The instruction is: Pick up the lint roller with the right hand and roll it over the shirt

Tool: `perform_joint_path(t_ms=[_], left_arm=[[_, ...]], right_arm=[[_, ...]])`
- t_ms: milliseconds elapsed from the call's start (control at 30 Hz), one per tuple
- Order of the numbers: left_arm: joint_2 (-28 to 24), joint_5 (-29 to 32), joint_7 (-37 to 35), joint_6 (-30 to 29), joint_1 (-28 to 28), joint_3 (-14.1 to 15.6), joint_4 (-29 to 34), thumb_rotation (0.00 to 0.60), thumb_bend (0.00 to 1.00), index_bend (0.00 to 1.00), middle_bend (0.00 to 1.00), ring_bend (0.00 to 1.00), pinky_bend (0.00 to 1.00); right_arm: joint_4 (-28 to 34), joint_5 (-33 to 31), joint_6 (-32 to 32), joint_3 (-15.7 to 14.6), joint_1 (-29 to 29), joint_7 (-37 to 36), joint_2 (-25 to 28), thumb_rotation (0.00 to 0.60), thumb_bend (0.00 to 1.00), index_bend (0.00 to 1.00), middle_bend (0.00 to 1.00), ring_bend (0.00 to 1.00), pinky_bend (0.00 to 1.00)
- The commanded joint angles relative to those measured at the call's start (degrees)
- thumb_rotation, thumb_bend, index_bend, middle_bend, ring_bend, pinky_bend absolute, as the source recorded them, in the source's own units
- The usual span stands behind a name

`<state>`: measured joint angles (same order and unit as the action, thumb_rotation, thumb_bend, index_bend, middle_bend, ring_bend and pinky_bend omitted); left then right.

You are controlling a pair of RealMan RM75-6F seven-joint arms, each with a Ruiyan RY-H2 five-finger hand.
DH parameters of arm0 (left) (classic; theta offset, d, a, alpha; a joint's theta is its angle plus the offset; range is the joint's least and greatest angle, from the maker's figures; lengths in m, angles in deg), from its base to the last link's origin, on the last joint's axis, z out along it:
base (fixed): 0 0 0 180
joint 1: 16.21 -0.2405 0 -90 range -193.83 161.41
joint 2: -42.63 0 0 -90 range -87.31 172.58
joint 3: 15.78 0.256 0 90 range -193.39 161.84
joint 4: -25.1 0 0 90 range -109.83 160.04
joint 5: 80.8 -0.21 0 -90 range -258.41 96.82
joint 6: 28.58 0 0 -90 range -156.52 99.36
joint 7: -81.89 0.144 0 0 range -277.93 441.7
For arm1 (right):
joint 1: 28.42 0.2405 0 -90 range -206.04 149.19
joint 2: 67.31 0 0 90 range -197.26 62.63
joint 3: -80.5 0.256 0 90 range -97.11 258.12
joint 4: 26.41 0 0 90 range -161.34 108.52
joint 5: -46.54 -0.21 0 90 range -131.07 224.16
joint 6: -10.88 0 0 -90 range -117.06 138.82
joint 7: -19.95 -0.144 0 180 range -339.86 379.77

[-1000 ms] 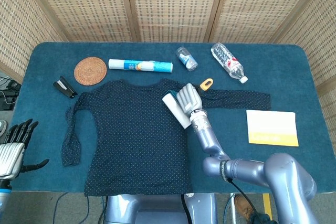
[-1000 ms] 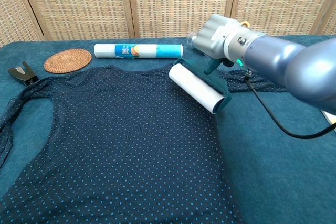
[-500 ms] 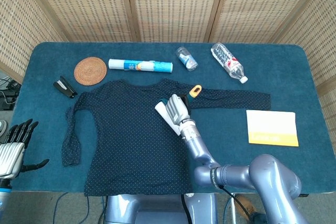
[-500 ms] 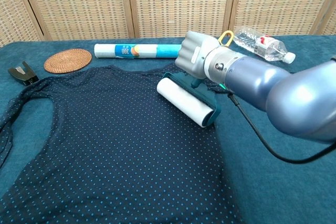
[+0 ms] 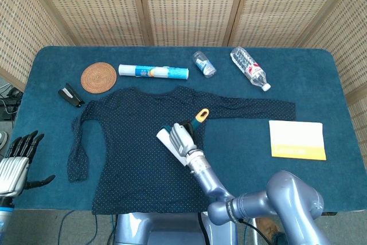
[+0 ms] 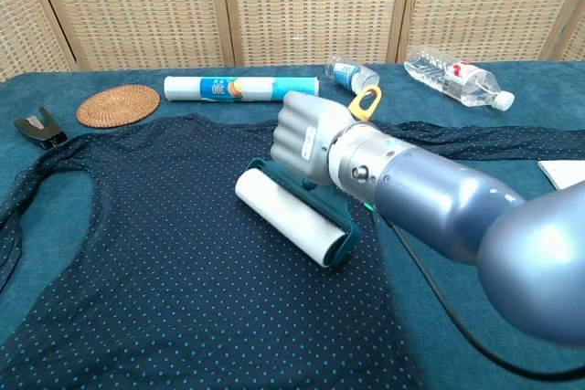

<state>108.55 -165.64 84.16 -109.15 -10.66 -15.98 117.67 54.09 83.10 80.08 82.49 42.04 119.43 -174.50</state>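
The right hand (image 6: 306,141) gripped the roller (image 6: 291,216) on the shirt (image 5: 137,142). Even downward pressure would help. The left hand (image 5: 14,162) hung empty, fingers apart.

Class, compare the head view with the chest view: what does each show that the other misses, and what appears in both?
Only the head view shows the left robot hand, open off the table's left edge, and the whole yellow-and-white booklet. The chest view shows more closely the white roll in its teal frame lying across the shirt. Both show the right robot hand holding the lint roller, the coaster and the two bottles.
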Motion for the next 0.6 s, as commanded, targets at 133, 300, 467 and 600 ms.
perform_joint_path(t_ms=[133,300,467,600], left_arm=[[0.14,-0.02,0.3,0.14,0.07,0.1,-0.07,0.6,0.0,0.0,0.0,0.0,0.0],[0.21,0.07,0.47,0.15,0.08,0.12,-0.07,0.6,0.0,0.0,0.0,0.0,0.0],[0.31,0.13,0.65,0.27,0.12,0.19,-0.12,0.6,0.0,0.0,0.0,0.0,0.0],[0.43,0.24,0.88,0.39,0.2,0.16,-0.16,0.6,0.0,0.0,0.0,0.0,0.0]], right_arm=[[3.68,1.23,1.73,-1.28,0.38,2.62,-2.08,0.6,0.85,0.7,1.0,1.0,1.0],[6.8,2.21,2.65,-2.32,0.28,3.87,-3.03,0.6,0.85,0.7,1.0,1.0,1.0],[8.23,2.98,2.74,-2.94,0.1,4.0,-3.21,0.6,0.84,0.7,1.0,1.0,1.0],[9.47,3.61,2.45,-3.74,-0.08,4.04,-3.18,0.6,0.84,0.7,1.0,1.0,1.0]])
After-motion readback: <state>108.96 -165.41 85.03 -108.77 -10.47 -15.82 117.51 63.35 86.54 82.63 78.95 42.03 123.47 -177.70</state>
